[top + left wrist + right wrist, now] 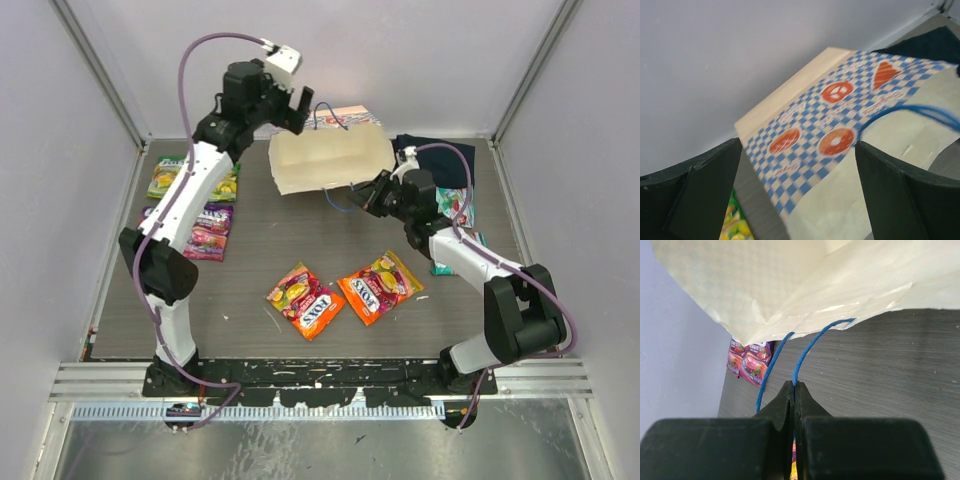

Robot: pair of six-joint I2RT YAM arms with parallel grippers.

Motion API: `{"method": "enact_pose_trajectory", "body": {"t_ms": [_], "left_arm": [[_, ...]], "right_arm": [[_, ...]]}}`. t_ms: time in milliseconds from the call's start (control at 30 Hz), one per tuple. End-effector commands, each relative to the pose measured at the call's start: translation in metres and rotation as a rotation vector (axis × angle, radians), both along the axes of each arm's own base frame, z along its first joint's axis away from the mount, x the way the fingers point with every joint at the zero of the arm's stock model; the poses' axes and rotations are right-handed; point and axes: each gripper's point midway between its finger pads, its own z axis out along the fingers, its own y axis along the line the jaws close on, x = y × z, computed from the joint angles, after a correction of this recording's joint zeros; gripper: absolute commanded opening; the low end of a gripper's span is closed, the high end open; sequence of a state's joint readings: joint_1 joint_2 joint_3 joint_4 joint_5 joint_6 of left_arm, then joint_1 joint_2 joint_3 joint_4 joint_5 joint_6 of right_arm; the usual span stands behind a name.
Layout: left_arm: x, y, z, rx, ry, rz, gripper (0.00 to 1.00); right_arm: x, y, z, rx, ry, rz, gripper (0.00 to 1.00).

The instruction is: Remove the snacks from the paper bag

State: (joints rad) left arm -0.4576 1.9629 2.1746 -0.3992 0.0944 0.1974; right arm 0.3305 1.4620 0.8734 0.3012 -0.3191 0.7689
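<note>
The paper bag (330,160) hangs tilted at the back of the table, its open mouth and pale inside toward the camera. My right gripper (366,196) is shut on the bag's blue string handle (812,342), pinched at the tips (794,389) below the bag's bottom edge (815,285). My left gripper (300,105) stands open above the bag's checkered side (840,135), touching nothing (797,195). Snacks lie on the table: two orange pouches (305,300) (378,285), two purple ones (210,230) (750,360), green-yellow ones (165,178) (735,225) and teal-white ones (455,205).
A dark navy folded cloth (430,150) (935,42) lies behind the right arm, next to the bag. The back wall stands close behind the bag, and side walls bound the table. A second blue handle (910,112) loops over the bag's printed face.
</note>
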Motion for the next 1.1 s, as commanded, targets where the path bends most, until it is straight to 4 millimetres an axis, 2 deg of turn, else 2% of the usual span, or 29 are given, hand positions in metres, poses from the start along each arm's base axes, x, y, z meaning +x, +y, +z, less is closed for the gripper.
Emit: {"method": "enact_pose_trajectory", "body": {"t_ms": [0, 67, 133, 200, 400, 433, 567, 700, 733, 767, 800, 833, 933, 967, 1067], "left_arm": [[-0.028, 0.077, 0.05, -0.13, 0.027, 0.157, 0.98], [-0.037, 0.103, 0.059, -0.151, 0.027, 0.211, 0.98], [-0.046, 0.124, 0.06, -0.157, 0.032, 0.273, 0.98], [-0.054, 0.137, 0.055, -0.165, 0.033, 0.32, 0.98], [-0.077, 0.157, 0.029, -0.208, 0.028, 0.411, 0.98], [-0.081, 0.16, 0.017, -0.21, 0.043, 0.422, 0.98], [-0.084, 0.159, -0.01, -0.244, 0.064, 0.43, 0.98], [-0.08, 0.156, -0.034, -0.232, 0.097, 0.423, 0.98], [-0.079, 0.154, -0.039, -0.229, 0.102, 0.415, 0.98], [-0.078, 0.151, -0.044, -0.23, 0.107, 0.4, 0.98], [-0.076, 0.148, -0.045, -0.237, 0.104, 0.386, 0.98], [-0.075, 0.146, -0.052, -0.239, 0.114, 0.38, 0.98], [-0.073, 0.143, -0.071, -0.231, 0.163, 0.378, 0.98], [-0.073, 0.141, -0.078, -0.228, 0.182, 0.376, 0.98], [-0.079, 0.136, -0.092, -0.25, 0.212, 0.355, 0.98]], "right_arm": [[0.013, 0.009, 0.05, 0.017, -0.121, 0.0, 0.01], [0.015, 0.011, 0.06, 0.017, -0.14, 0.003, 0.01], [0.016, 0.013, 0.069, 0.017, -0.156, 0.005, 0.01], [0.017, 0.015, 0.076, 0.017, -0.17, 0.007, 0.01], [0.026, 0.017, 0.083, 0.002, -0.189, 0.002, 0.01], [0.029, 0.018, 0.083, 0.001, -0.191, -0.002, 0.01], [0.042, 0.02, 0.087, 0.015, -0.202, -0.019, 0.01], [0.054, 0.025, 0.105, 0.028, -0.234, -0.02, 0.01], [0.056, 0.026, 0.109, 0.03, -0.241, -0.018, 0.04], [0.058, 0.029, 0.111, 0.032, -0.243, -0.008, 0.18], [0.06, 0.032, 0.115, 0.038, -0.248, 0.004, 0.38], [0.062, 0.035, 0.118, 0.043, -0.251, 0.018, 0.52], [0.064, 0.041, 0.128, 0.042, -0.253, 0.047, 0.93], [0.064, 0.04, 0.129, 0.038, -0.253, 0.047, 0.99], [0.058, 0.033, 0.132, 0.029, -0.252, 0.033, 1.0]]}}
